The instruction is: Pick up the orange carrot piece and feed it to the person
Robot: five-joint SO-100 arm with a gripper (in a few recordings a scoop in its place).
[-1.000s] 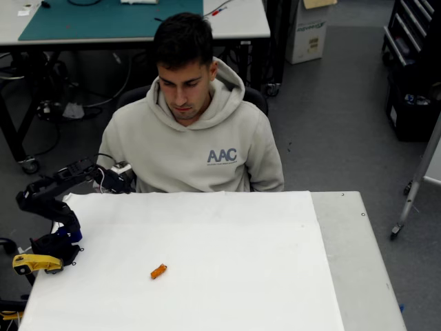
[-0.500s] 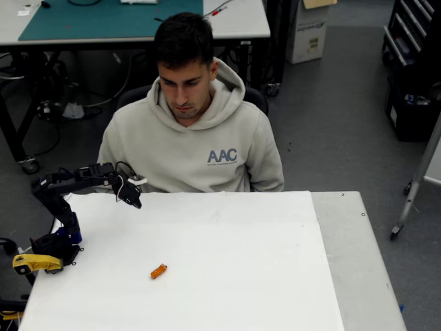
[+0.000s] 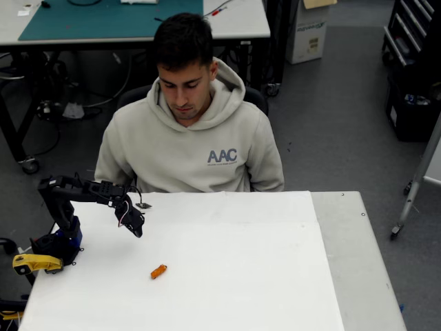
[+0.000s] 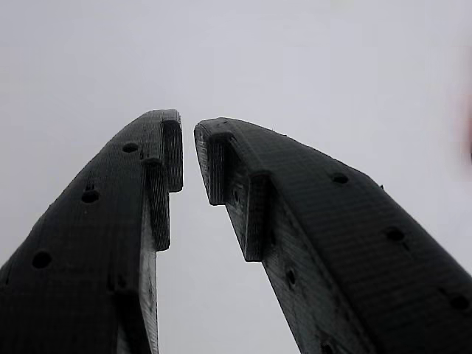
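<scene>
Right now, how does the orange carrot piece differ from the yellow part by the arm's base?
Colour: the orange carrot piece is bright orange; the yellow part is yellow with a dark end.
Size: the carrot piece is much smaller than the yellow part.
Place: the carrot piece lies alone on the white table, below the gripper; the yellow part sits at the table's left edge beside the arm's base.

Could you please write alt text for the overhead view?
A black robot arm's gripper hangs over a white table, above and left of a small orange carrot piece lying untouched. A person in a beige hoodie sits behind the table, looking down.
</scene>
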